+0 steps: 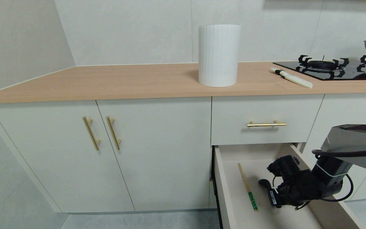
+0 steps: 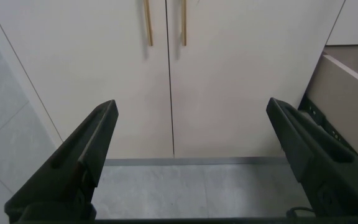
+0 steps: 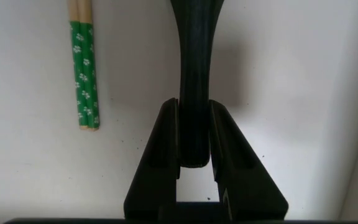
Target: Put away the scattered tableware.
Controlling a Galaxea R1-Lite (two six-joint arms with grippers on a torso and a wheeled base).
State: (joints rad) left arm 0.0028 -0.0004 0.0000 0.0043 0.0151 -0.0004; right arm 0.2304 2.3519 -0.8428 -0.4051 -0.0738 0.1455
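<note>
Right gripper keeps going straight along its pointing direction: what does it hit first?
Probably the drawer floor, with the black utensil in the right gripper touching first; chopsticks lie aside.

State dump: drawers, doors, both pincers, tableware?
Lower drawer: open.
Upper drawer: shut.
Cabinet doors: shut.
Chopsticks: lying flat in lower drawer.
Black utensil: gripped, over lower drawer.
Right pincer: shut on black utensil.
Left pincer: open, empty.
Knife: lying on counter.
</note>
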